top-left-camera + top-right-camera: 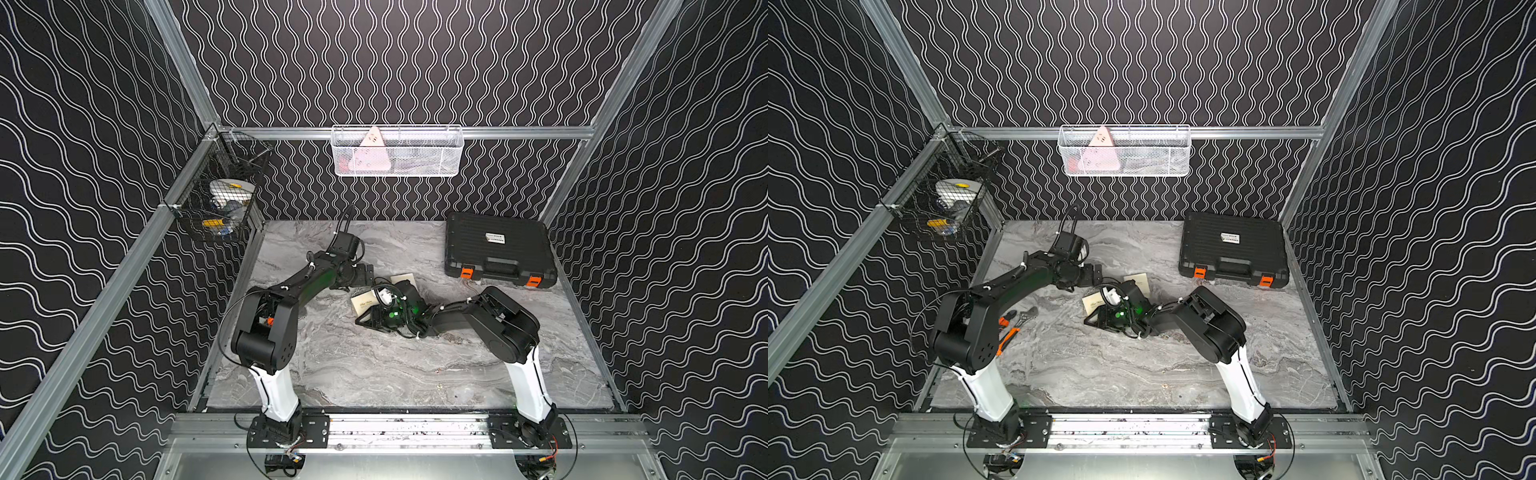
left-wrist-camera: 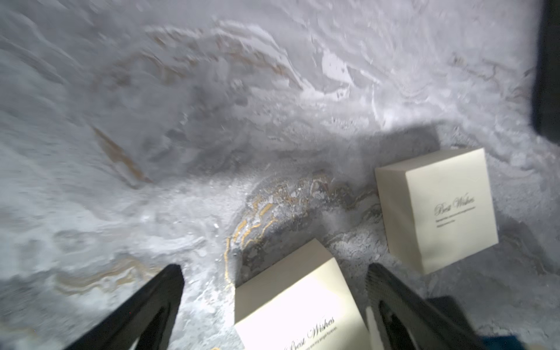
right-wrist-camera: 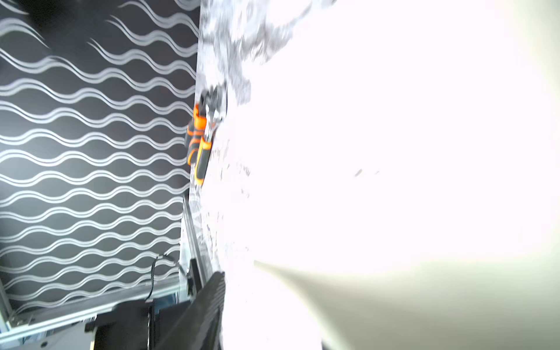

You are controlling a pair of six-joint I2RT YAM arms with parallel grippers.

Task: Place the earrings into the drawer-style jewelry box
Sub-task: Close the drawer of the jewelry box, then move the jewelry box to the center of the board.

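Black fingers of the left gripper stand spread to their widest, pinching nothing. I note a cream box lettered "Best Wishes" lying in the gap between them. A second cream box, same lettering, sits beyond one fingertip, apart from the first. Both rest on the grey marble tabletop.

The right gripper lies low on its side, near the left gripper, with a cream box showing at its tip in both top views. Its wrist view shows one dark finger with a cream face close against it. Glare washes out the rest, so I cannot tell whether the jaws pinch anything.

The earrings show to me only as a tiny gold-coloured speck on bare marble, well apart from both grippers, toward the arm bases. Neither gripper touches it.

Farther out:
- a black tool case with orange latches, beyond the right gripper
- orange-handled hand tools beside the left arm's elbow
- a white wire basket on the back wall
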